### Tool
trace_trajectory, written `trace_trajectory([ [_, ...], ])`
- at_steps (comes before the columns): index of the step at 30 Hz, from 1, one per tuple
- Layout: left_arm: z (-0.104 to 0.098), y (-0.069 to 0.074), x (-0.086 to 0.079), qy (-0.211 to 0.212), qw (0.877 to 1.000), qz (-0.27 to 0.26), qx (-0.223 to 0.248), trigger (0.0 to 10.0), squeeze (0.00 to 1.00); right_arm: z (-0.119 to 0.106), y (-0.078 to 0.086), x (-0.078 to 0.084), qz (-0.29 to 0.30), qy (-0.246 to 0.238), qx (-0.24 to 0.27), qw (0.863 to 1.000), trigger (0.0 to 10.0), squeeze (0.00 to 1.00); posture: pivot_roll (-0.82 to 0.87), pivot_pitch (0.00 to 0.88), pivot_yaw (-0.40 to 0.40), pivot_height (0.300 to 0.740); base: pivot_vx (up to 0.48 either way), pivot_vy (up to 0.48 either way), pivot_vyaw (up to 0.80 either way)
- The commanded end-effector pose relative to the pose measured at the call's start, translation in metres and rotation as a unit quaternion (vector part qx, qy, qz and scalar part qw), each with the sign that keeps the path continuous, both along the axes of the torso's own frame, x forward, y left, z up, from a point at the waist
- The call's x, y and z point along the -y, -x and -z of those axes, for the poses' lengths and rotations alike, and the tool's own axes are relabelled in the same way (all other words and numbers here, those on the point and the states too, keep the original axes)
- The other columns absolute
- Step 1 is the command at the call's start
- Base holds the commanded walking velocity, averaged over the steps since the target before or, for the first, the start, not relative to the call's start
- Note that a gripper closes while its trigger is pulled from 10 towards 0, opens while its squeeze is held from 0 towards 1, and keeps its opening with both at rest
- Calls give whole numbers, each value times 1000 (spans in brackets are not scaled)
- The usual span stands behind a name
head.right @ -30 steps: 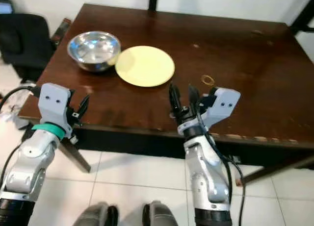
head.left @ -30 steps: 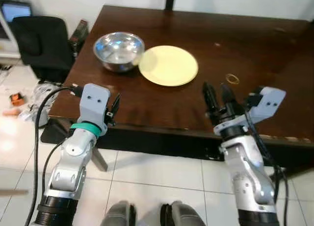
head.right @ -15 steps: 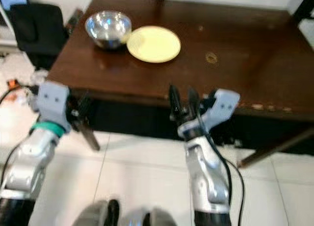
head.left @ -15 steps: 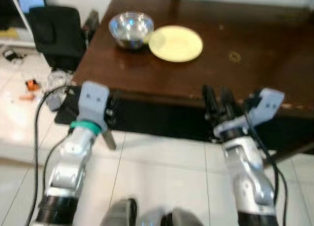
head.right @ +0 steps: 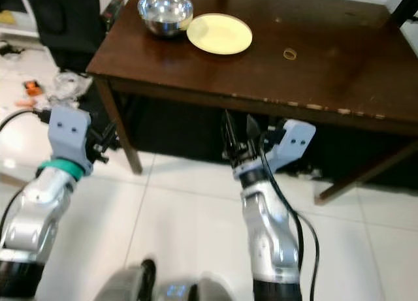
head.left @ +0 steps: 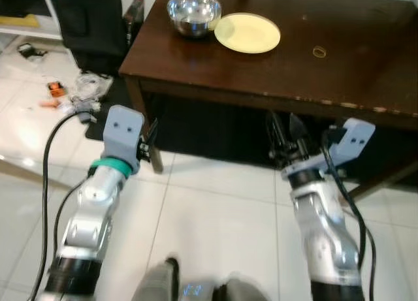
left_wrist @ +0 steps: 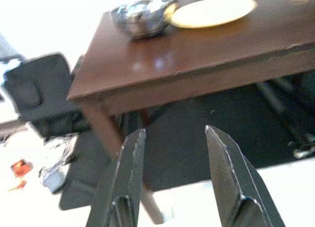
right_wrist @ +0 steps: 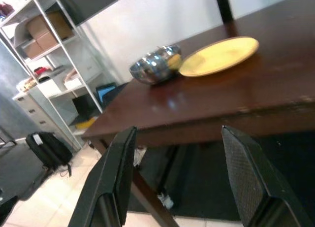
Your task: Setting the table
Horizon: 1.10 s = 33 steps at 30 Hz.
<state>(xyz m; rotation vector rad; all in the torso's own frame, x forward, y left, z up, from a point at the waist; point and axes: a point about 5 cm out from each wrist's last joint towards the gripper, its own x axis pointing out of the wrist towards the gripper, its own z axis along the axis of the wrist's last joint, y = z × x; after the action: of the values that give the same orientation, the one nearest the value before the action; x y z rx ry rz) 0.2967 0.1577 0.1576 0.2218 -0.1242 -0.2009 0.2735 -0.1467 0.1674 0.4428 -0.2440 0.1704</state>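
A shiny steel bowl [head.left: 193,14] and a pale yellow plate [head.left: 247,32] sit side by side at the far left of the dark brown table [head.left: 326,79]. A small ring-shaped band [head.left: 319,51] lies to the right of the plate. My left gripper [head.left: 151,136] is held over the tiled floor, short of the table's near left corner, open and holding nothing. My right gripper [head.left: 281,122] hangs below the table's front edge, also open with nothing in it. Both wrist views look up past black fingers [left_wrist: 123,187] at the bowl [right_wrist: 155,64] and the plate [right_wrist: 219,55].
A black office chair [head.left: 88,20] stands left of the table, with small clutter [head.left: 72,95] on the white tiles beside it. The table leg [head.left: 149,128] is close to my left gripper. Shelving [right_wrist: 49,64] and a backpack [right_wrist: 49,150] stand further left.
The whole picture has shifted: I have backed away from the table, which now lies farther up the view. Both grippers, earlier level with the tabletop edge, now hang over the floor, still open.
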Motion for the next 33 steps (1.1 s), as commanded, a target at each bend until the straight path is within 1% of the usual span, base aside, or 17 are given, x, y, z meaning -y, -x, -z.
trace_trajectory([
  [1,4,1,1,-4,1000,4,-6,10000,0,2,1,2,3,-6,-6,1000,10000,0,19,38,20,740,-345,0,0],
  [13,4,1,2,-4,1000,5,-6,10000,0,2,0,2,2,-23,-8,1000,10000,0,20,38,20,740,-345,0,0],
  [33,5,-1,2,-5,1000,8,-5,10000,0,3,-1,2,-2,-25,-10,1000,10000,0,16,25,24,740,-347,0,0],
])
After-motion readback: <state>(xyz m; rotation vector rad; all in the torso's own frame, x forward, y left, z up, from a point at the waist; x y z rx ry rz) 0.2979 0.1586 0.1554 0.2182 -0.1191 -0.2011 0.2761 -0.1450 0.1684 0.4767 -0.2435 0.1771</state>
